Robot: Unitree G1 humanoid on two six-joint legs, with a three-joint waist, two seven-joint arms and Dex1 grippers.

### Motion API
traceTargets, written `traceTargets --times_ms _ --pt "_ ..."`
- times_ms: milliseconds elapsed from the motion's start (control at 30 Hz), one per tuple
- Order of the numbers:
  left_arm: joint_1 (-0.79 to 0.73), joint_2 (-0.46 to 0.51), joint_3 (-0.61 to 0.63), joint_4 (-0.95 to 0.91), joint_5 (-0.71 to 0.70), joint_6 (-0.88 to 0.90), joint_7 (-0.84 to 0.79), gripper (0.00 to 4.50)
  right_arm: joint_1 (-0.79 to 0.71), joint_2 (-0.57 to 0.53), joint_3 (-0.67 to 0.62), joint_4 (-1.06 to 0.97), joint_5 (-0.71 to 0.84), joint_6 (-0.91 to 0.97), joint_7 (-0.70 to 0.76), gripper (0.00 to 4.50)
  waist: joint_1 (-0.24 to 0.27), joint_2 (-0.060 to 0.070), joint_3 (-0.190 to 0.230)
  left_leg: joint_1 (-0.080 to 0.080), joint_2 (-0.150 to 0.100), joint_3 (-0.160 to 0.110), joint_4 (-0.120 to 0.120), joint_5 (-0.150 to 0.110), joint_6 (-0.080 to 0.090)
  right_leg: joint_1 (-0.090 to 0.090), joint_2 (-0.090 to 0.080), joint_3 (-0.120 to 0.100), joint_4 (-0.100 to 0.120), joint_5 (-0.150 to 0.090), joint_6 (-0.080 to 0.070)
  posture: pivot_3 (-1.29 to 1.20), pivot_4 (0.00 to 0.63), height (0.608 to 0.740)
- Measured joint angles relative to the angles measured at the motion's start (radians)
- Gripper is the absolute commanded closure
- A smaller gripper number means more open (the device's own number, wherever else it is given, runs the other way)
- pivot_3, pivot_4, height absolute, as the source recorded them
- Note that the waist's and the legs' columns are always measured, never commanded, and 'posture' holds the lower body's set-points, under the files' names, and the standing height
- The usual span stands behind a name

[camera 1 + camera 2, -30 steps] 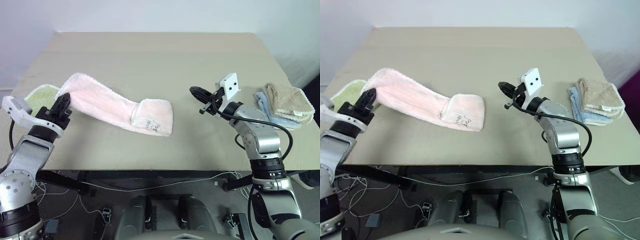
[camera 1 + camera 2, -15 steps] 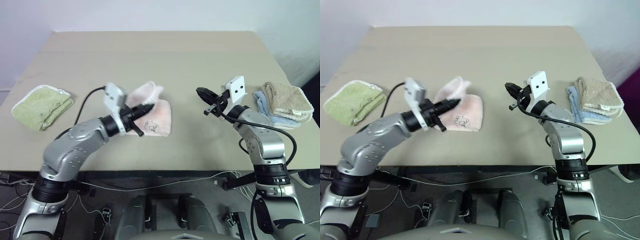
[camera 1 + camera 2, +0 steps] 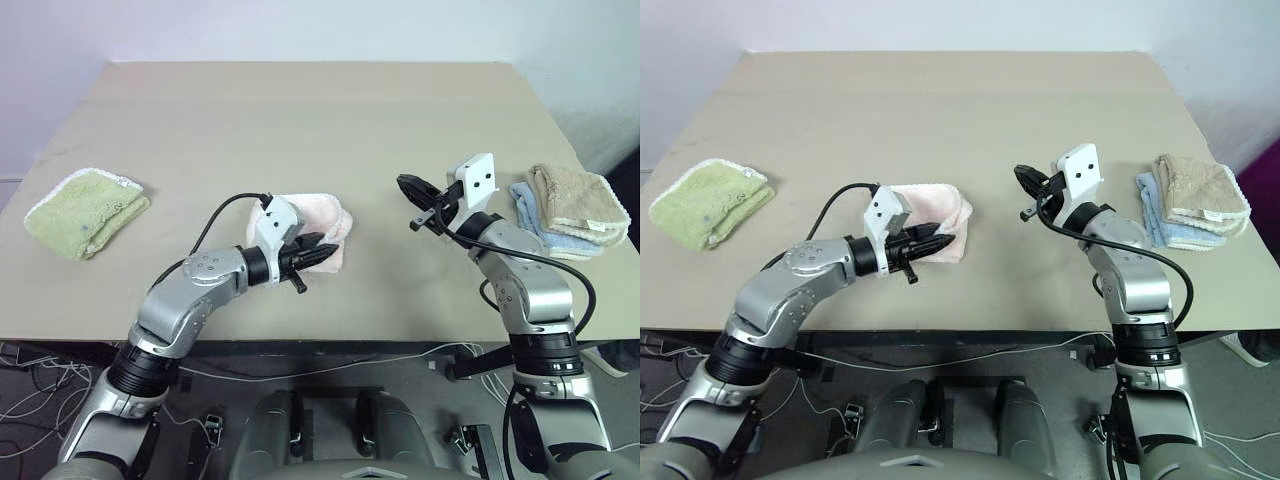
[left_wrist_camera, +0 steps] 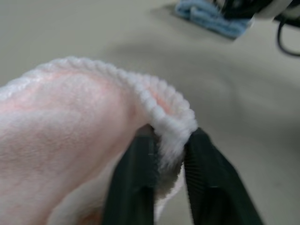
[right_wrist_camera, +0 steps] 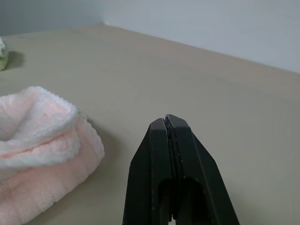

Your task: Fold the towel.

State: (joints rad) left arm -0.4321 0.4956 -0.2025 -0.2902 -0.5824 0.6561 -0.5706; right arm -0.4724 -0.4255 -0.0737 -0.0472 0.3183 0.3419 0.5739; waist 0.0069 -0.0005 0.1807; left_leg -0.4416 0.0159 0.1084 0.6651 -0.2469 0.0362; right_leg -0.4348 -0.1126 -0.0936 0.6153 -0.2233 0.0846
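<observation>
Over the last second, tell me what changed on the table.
The left gripper carried the pink towel's far end from beside the green towel across to the middle, laying it over the near end into a bundle. Its fingers now stand parted around the scalloped edge. The right gripper, shut and empty, and the beige and blue towels stayed put.

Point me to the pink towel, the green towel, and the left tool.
pink towel [image 3: 325,218]: left eye view, on the top fold of the bundle.
green towel [image 3: 85,212]: left eye view, middle of its top face.
left tool [image 4: 169,154]: left wrist view, between the tips, where the pink edge sits.
</observation>
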Motion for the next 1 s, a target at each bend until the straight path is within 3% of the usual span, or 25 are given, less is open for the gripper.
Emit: traceTargets --times_ms 233,367,467,567,933,1000 --pt "0.045 -0.005 0.111 -0.044 -0.073 0.061 -0.015 0.18 -0.004 0.007 0.025 0.000 0.000 0.004 0.003 4.50 0.000 0.000 0.000 0.000 0.000 0.000 0.001 0.000 0.000 0.000 0.000 0.000 0.001 0.000 0.000 0.00 0.150 0.740" --pt "0.046 -0.009 0.227 -0.034 -0.094 0.066 0.026 0.18 -0.007 0.015 0.049 0.000 0.000 0.018 0.011 4.50 0.000 0.000 0.000 0.000 0.000 0.000 0.001 0.000 0.000 0.000 0.000 0.000 0.001 0.000 0.000 0.00 0.150 0.740" --pt "0.033 -0.012 0.271 0.045 -0.026 0.023 0.090 0.18 -0.022 0.035 0.082 0.001 0.000 0.025 0.018 4.50 0.000 0.000 0.000 0.001 0.000 0.000 0.001 0.000 0.000 0.001 0.000 0.000 0.002 0.000 0.000 0.00 0.150 0.740" --pt "0.033 -0.013 0.256 0.124 0.070 -0.033 0.111 0.75 -0.065 0.069 0.118 0.006 0.000 0.040 0.024 4.50 -0.001 0.000 0.000 0.000 0.000 0.000 0.001 0.000 0.000 0.001 0.000 0.000 0.002 0.000 0.000 0.00 0.150 0.740" --pt "0.025 -0.070 0.174 0.198 0.164 -0.125 0.024 4.48 -0.114 0.204 0.272 0.235 -0.093 0.049 0.030 4.50 -0.001 0.000 0.000 0.001 0.000 0.000 0.002 0.000 0.000 0.001 0.000 -0.001 0.002 0.000 0.001 0.00 0.150 0.740" --pt "0.026 -0.062 0.143 0.233 0.202 -0.130 0.009 4.48 -0.112 0.207 0.297 0.286 -0.128 0.029 0.031 4.50 -0.004 0.000 0.000 0.001 0.000 0.000 0.002 0.000 0.000 0.001 0.000 -0.001 0.002 0.000 0.001 0.00 0.150 0.740"
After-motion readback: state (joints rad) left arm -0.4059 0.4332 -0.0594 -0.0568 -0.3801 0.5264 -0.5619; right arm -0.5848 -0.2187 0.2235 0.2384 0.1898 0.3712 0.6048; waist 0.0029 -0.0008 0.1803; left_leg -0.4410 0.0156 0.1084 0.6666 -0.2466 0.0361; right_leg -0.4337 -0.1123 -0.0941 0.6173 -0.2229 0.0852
